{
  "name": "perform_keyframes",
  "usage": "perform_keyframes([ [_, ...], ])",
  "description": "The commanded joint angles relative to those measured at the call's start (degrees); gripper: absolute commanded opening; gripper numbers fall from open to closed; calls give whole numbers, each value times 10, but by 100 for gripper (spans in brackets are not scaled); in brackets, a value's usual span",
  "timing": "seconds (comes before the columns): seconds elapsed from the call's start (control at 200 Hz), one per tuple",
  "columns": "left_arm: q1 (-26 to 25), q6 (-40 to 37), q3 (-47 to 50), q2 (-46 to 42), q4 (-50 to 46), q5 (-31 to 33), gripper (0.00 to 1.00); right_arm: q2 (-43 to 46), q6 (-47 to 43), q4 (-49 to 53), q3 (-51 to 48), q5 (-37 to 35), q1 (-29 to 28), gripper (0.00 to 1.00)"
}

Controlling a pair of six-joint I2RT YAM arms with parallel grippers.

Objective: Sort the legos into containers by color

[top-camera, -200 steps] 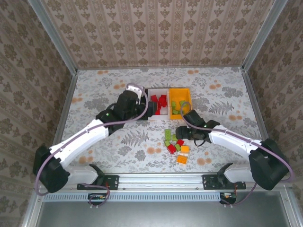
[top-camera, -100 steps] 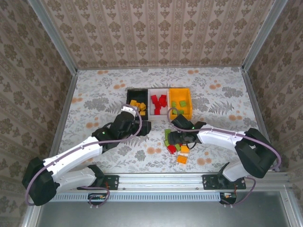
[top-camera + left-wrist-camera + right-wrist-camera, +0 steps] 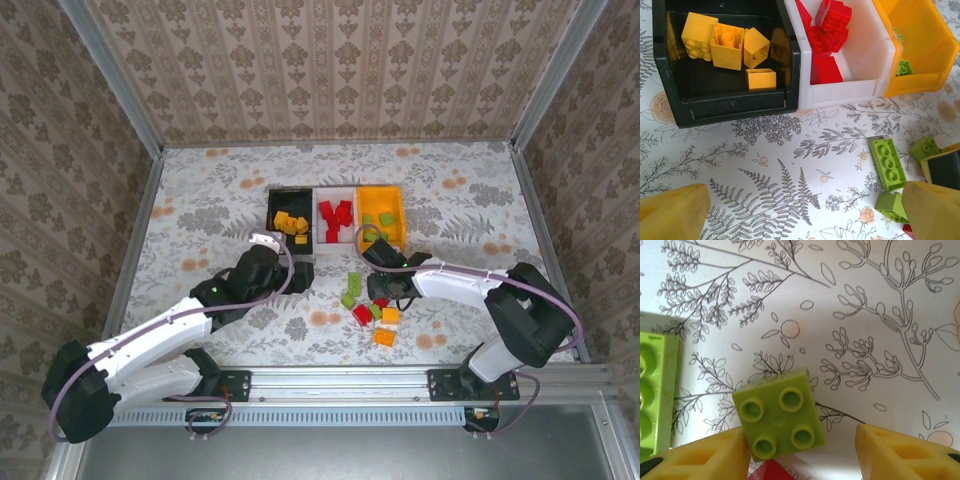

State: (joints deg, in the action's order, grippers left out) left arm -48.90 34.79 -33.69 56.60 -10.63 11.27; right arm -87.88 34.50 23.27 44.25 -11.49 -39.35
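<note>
- The green brick [image 3: 779, 420] is framed by the half-spread right hand [image 3: 802, 452] — one finger touching, the other apart.
- The left hand [image 3: 805, 215] is held spread, empty.

Glossy plastic legos [image 3: 888, 164], shiny black plastic bin [image 3: 735, 106], matt floral-printed tabletop [image 3: 740, 165]

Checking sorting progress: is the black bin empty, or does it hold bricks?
Not empty. The black bin holds four yellow bricks, lying loose on its floor in the left wrist view.
</note>
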Motion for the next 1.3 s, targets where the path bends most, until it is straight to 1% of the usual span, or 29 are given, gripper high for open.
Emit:
perform_keyframes([
  [0.0, -4, 18, 14, -10, 1, 13, 100, -34, -7, -11, 33, -11, 4, 55],
  [0.155, -2, 18, 22, -17, 0, 12, 100, -64, -17, -14, 51, -8, 7, 38],
  [0.22, -1, 18, 25, -21, 0, 12, 100, -63, -19, -12, 52, -6, 7, 34],
  [0.31, 0, 18, 29, -25, 4, 12, 100, -39, -23, -8, 54, -6, 8, 29],
  [0.465, 1, 13, 32, -25, 6, 8, 100, 31, -33, 14, 93, -17, 22, 28],
  [0.58, 1, 15, 36, -24, 5, 3, 100, 45, -39, 22, 143, -27, 49, 28],
  [0.68, 2, 23, 41, -29, 0, 5, 100, 9, -40, 31, 200, -30, 79, 29],
  [0.895, 2, 35, 52, -53, -12, 4, 100, -132, -35, 59, 330, -36, 124, 31],
  [0.96, 2, 38, 55, -60, -14, 5, 100, -162, -32, 67, 357, -39, 133, 32],
  [1.005, 2, 40, 57, -64, -17, 6, 100, -179, -31, 71, 371, -35, 137, 37],
  [1.035, 3, 40, 57, -68, -20, 7, 100, -186, -31, 71, 380, -30, 139, 42],
  [1.08, 3, 40, 58, -72, -23, 7, 100, -194, -36, 71, 388, -17, 140, 55],
  [1.085, 3, 41, 58, -72, -23, 7, 100, -194, -37, 83, 389, -15, 140, 57],
  [1.14, 3, 40, 58, -78, -30, 10, 100, -190, -40, 87, 390, -10, 139, 65],
  [1.175, 4, 39, 58, -83, -33, 12, 100, -181, -43, 85, 383, -9, 138, 67],
  [1.25, 5, 39, 58, -94, -42, 18, 100, -146, -47, 77, 356, 3, 132, 67],
  [1.295, 4, 39, 59, -103, -47, 21, 100, -117, -53, 77, 330, 25, 123, 66],
])
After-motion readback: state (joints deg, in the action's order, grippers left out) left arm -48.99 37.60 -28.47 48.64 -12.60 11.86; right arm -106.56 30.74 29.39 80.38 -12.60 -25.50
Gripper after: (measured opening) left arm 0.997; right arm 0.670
